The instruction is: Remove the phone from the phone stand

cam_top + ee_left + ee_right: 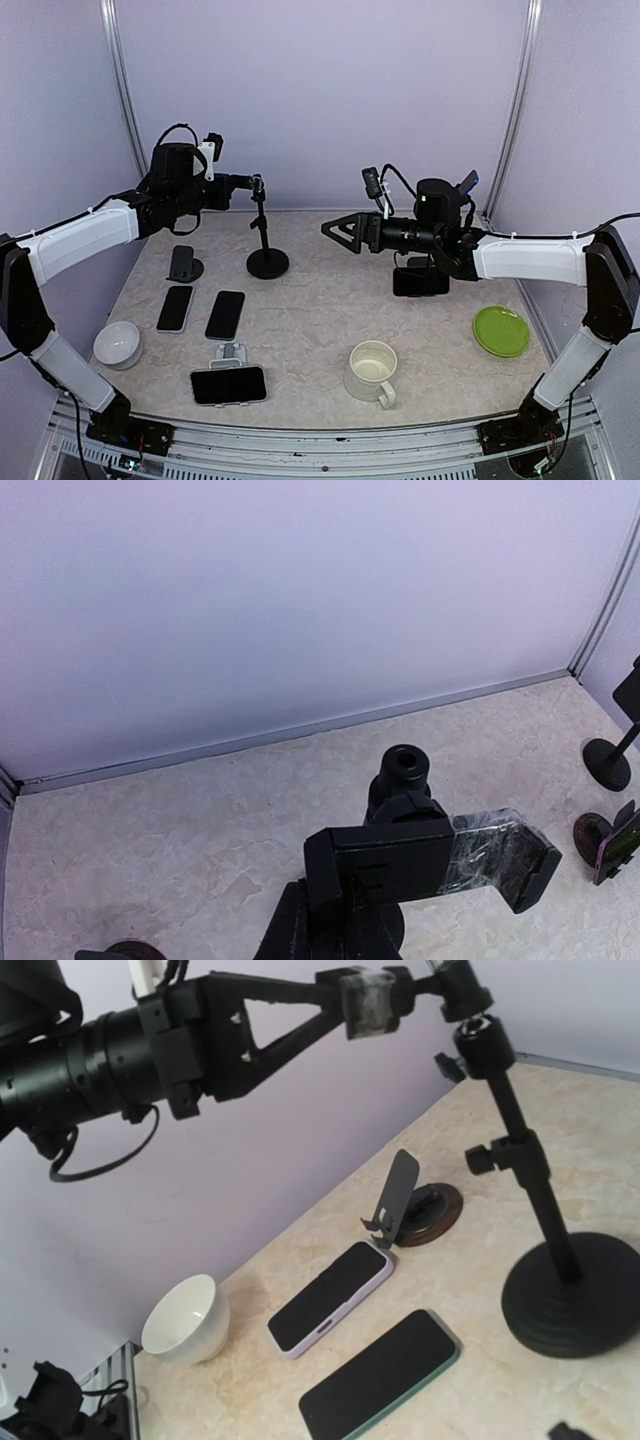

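So the phone (228,385) is sitting sideways, screen dark, in the white phone stand (232,352) close to the table's front edge, a bit left of centre, and neither arm is anywhere near it. The left gripper (256,186) is up by the back edge with its jaws pinched right together, tips at the head of the tall pole stand (262,235). I honestly can't tell whether it's nipping some part of that head or just touching it. The right gripper (335,230) hangs in the air over the middle of the table, pointing left, jaws spread wide with nothing in them. Behind that arm there's a second dark phone (420,282) propped upright toward the right edge. Two flat phones (175,308) (225,315) lie side by side on the left, with a small folding stand (183,265) just behind them. There's a white bowl (117,345) by the left edge, a mug (372,372) near the front, and a green plate (501,331) by the right edge.
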